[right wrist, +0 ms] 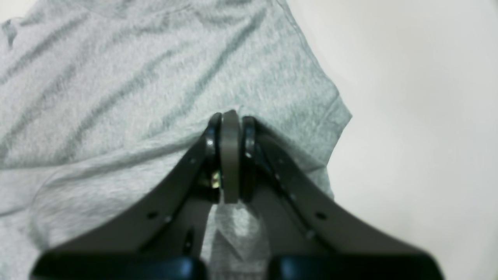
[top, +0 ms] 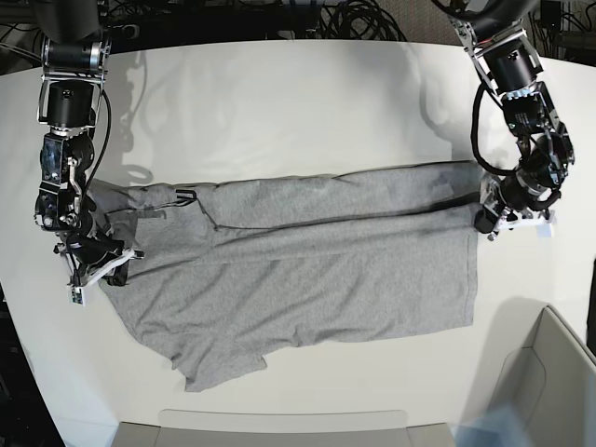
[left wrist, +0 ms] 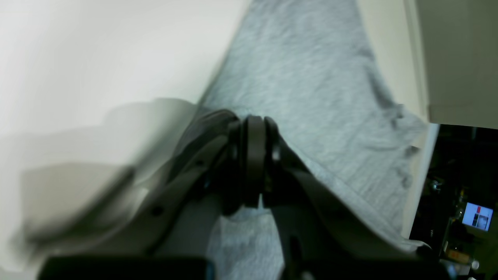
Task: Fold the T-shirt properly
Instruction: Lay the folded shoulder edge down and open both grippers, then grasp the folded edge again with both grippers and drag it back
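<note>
The T-shirt [top: 298, 270] lies spread lengthwise across the white table [top: 279, 102], plain grey side up, its upper long edge already turned over into a band along the top. The right gripper [top: 93, 256] is pressed together on a pinch of cloth at the sleeve-and-shoulder end; its wrist view shows grey fabric bunched between the closed jaws. The left gripper [top: 498, 219] is likewise clamped on the hem end — cloth rises to the closed tips in its own view.

Judgement on handling: the garment is light, limp and easily creased. It will sag between the two holds and drag along the table unless kept taut. Both grips sit at the ends of the fold line, a sound place to hold — pinches near the edge, however, may slip if pulled sharply. A grey bin [top: 549, 372] stands near the table's corner.
</note>
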